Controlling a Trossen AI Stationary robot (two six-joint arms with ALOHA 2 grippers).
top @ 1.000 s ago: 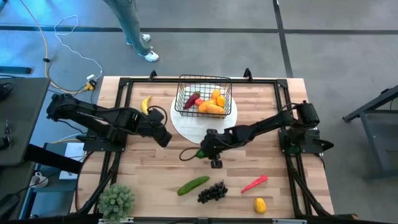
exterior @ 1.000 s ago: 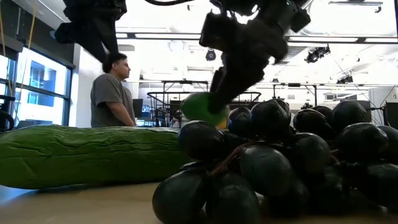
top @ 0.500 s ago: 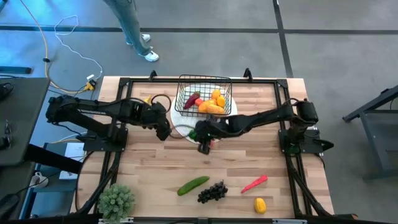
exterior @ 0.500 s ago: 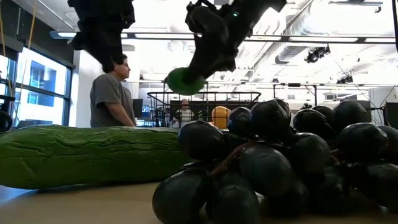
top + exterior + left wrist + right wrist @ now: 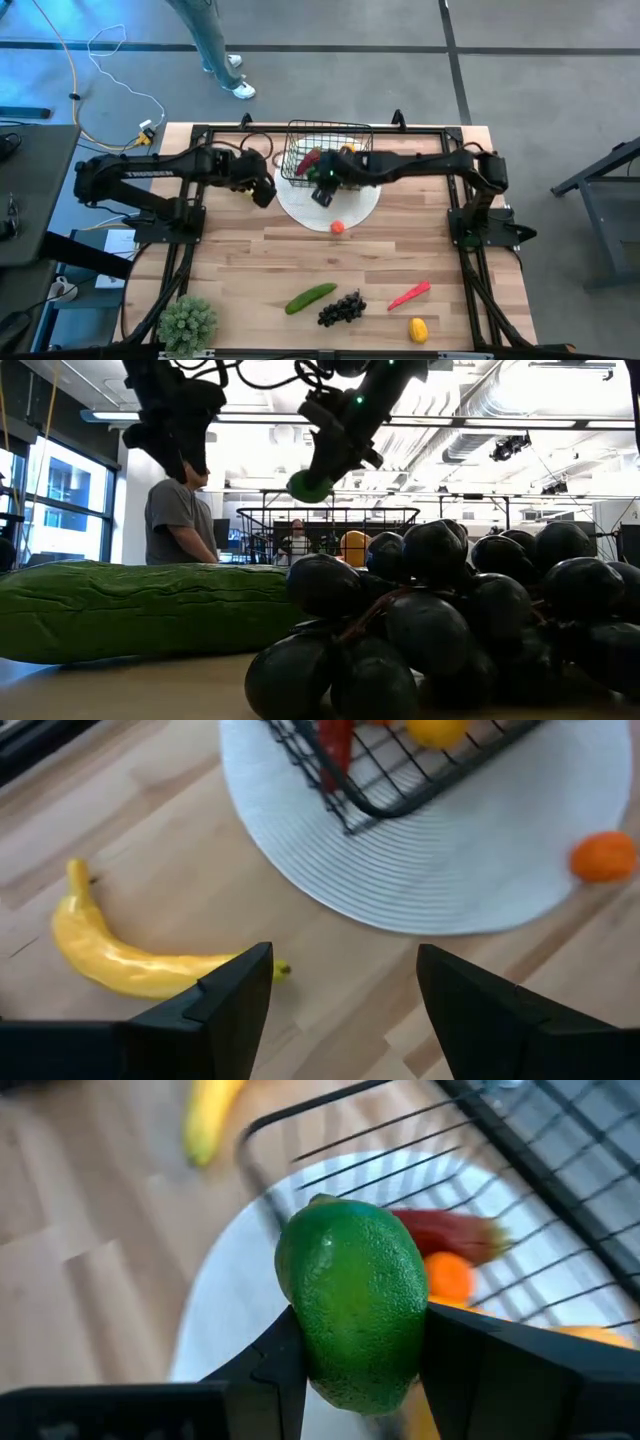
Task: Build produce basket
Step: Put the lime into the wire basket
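My right gripper (image 5: 322,183) is shut on a round green fruit (image 5: 355,1305). It hangs in the air over the near left corner of the black wire basket (image 5: 328,150). The basket stands on a white plate (image 5: 345,205) and holds a red chili (image 5: 445,1230) and several orange and yellow fruits. My left gripper (image 5: 345,990) is open above the table just left of the plate. The yellow banana (image 5: 130,955) lies flat on the wood right beside its fingertip. A small orange fruit (image 5: 338,227) lies at the plate's near edge. My right gripper pinches the green fruit's two opposite sides (image 5: 300,1320) between its two fingers. The fruit's rounded end sticks out past the fingertips. The fingers slant downward from the table's right side. The fruit (image 5: 310,485) is lifted clear, above the plate and higher than the basket's rim.
On the near half of the table lie a cucumber (image 5: 310,297), dark grapes (image 5: 341,308), a red chili (image 5: 408,295) and a yellow fruit (image 5: 418,329). A potted plant (image 5: 187,323) stands at the near left corner. A person (image 5: 180,510) stands beyond the far edge.
My right gripper has risen and carried the green fruit from the middle of the table toward the far edge and slightly left, to the basket's near left corner, turning as it went. My left gripper has swung toward the far edge, close to the banana.
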